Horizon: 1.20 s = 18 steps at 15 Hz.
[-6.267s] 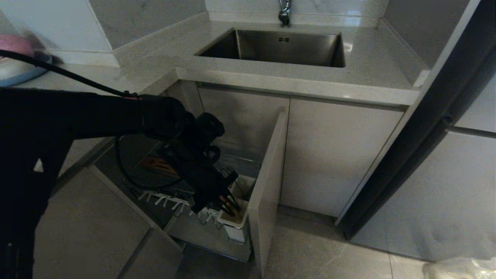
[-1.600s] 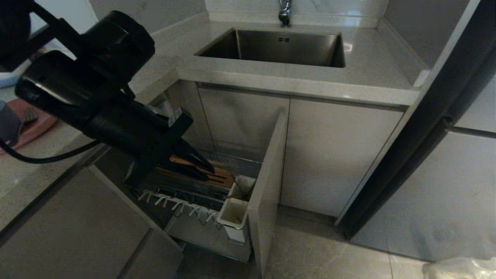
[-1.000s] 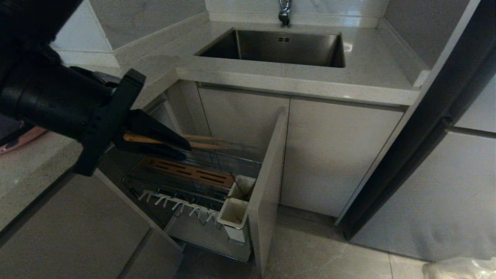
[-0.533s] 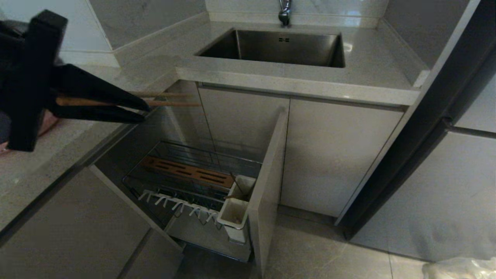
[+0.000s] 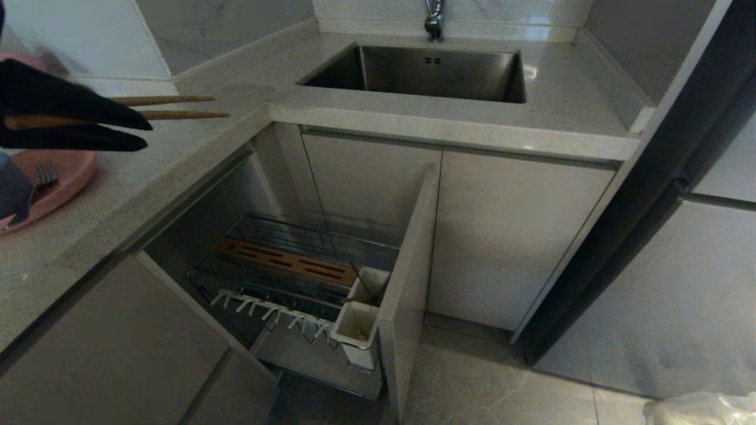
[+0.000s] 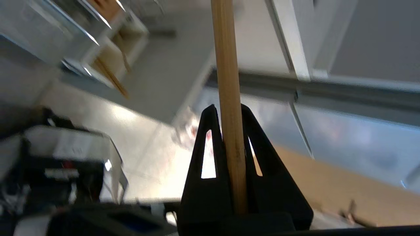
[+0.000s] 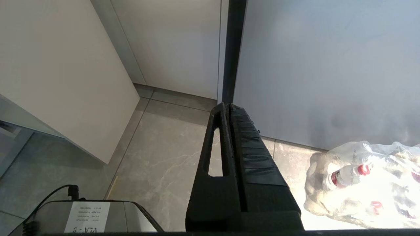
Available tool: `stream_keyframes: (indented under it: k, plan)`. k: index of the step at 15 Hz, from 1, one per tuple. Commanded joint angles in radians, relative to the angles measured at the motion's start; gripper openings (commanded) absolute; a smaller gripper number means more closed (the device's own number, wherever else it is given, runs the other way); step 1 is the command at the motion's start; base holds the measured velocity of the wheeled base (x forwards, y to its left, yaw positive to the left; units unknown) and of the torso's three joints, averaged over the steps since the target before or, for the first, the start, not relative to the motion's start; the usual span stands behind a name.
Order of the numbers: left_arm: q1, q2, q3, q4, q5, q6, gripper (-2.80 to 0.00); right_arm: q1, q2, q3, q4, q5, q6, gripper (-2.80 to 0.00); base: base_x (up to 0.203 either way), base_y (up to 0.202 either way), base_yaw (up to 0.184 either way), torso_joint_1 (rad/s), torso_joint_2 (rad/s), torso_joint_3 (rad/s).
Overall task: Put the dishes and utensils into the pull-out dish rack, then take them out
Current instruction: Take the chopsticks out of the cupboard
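Observation:
My left gripper (image 5: 146,134) is shut on the pair of wooden chopsticks (image 5: 177,107). It holds them about level above the counter at the far left, their tips pointing toward the sink. In the left wrist view the chopsticks (image 6: 226,65) run straight out between the black fingers (image 6: 203,147). Below the gripper the salmon-pink plate (image 5: 71,177) lies on the counter with a grey metal utensil (image 5: 40,175) on it and the blue-grey bowl (image 5: 9,192) at its edge. The pull-out dish rack (image 5: 283,262) stands open below, with no dishes in it. My right gripper (image 7: 227,105) is shut on nothing and hangs over the floor.
The rack's beige front panel (image 5: 407,277) juts out beside white utensil cups (image 5: 357,324). The steel sink (image 5: 425,71) is set in the counter behind. A dark fridge edge (image 5: 620,236) stands at the right. A plastic bag of bottles (image 7: 361,183) lies on the floor.
My left gripper, shut on the chopsticks, has lifted them from the rack and carried them up and left, over the counter beside the pink plate. The right arm has stayed still.

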Motion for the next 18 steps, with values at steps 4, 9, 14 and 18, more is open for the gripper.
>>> stream_keyframes:
  k: [4, 9, 14, 18]
  plan:
    - [0.043, -0.005, -0.001, -0.012, 0.183, 0.037, -2.80, 0.000, 0.000, 0.000, 0.001, 0.000, 0.000, -2.80, 0.000, 0.000, 0.000, 0.000, 0.00, 0.000]
    - [0.217, 0.009, -0.002, -0.087, 0.250, 0.115, -2.80, 0.000, 0.000, 0.000, 0.001, 0.000, -0.001, -2.80, 0.000, 0.000, 0.000, 0.000, 0.00, 0.000]
    - [0.426, 0.076, -0.002, -0.176, 0.258, 0.183, -2.80, 0.000, 0.000, 0.000, 0.001, 0.000, -0.002, -2.80, 0.000, 0.000, 0.000, 0.000, 0.00, 0.000]
    - [0.543, 0.165, -0.002, -0.241, 0.286, 0.215, -2.80, 0.000, 0.000, 0.000, 0.001, 0.000, -0.001, -2.80, 0.000, 0.000, 0.000, 0.000, 0.00, 0.000]
